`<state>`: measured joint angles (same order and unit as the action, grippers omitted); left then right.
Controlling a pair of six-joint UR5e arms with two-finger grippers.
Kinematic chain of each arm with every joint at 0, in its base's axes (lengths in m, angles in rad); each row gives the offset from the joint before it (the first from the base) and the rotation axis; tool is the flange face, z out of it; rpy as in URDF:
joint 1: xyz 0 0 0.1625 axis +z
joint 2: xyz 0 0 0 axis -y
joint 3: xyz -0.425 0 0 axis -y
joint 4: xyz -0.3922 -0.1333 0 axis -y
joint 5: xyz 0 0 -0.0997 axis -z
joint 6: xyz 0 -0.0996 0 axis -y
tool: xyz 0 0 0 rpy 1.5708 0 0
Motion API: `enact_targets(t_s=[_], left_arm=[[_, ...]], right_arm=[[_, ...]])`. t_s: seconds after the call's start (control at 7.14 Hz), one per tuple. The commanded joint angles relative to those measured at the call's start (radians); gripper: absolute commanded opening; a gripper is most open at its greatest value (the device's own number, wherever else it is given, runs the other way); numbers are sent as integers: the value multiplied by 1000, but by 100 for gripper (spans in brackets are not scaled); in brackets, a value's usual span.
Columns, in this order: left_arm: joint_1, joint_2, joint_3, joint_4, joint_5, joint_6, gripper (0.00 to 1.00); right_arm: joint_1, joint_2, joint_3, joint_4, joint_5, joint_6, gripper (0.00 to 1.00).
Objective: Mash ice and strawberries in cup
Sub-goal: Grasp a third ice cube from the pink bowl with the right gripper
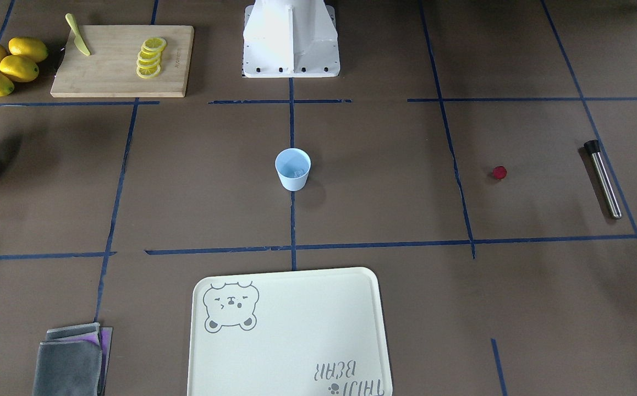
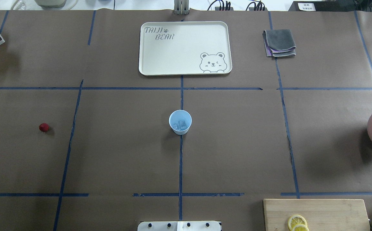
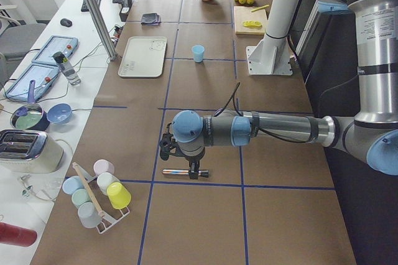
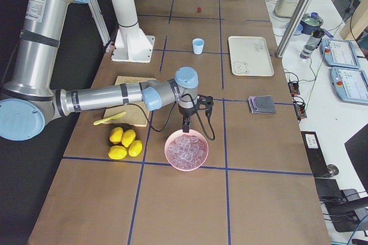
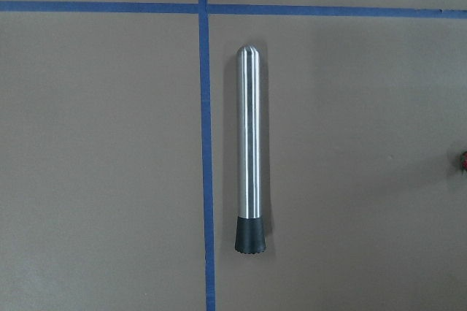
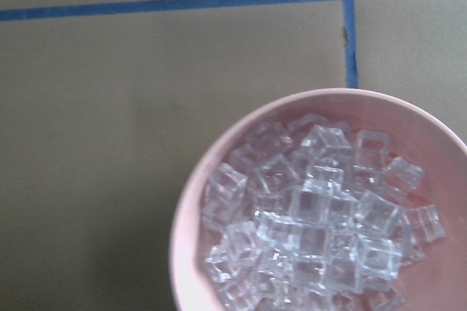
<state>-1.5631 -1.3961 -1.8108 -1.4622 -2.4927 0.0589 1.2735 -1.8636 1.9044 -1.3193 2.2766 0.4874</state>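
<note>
tray (image 2: pixel 186 48) "taiji bear"; ice (image 2: pixel 181 125) in cup (image 2: pixel 181 132); left gripper (image 3: pixel 196 172), right gripper (image 4: pixel 186 125): cannot tell

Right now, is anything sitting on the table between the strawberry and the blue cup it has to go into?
Nothing visible does. Between the strawberry and the cup there is only bare table, crossed by a flat blue tape line. The metal muddler lies on the strawberry's far side, away from the cup.
</note>
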Motion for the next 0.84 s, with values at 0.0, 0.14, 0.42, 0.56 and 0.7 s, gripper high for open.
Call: enact_targets(t_s=[0.0, 0.14, 0.42, 0.56, 0.7], left_arm=[[0, 2, -5, -1, 0, -1, 100], [0, 2, -8, -1, -2, -1, 100], [0, 3, -13, -1, -2, -2, 100], [0, 3, -15, -1, 0, -1, 100], [0, 3, -15, -1, -2, -1, 100]], right_arm=[[21, -22, -144, 136, 3, -30, 100], [20, -17, -198, 191, 3, -23, 99], [20, -9, -200, 215, 3, 87, 97], [20, -8, -211, 229, 3, 92, 92], [17, -5, -229, 229, 1, 94, 91]])
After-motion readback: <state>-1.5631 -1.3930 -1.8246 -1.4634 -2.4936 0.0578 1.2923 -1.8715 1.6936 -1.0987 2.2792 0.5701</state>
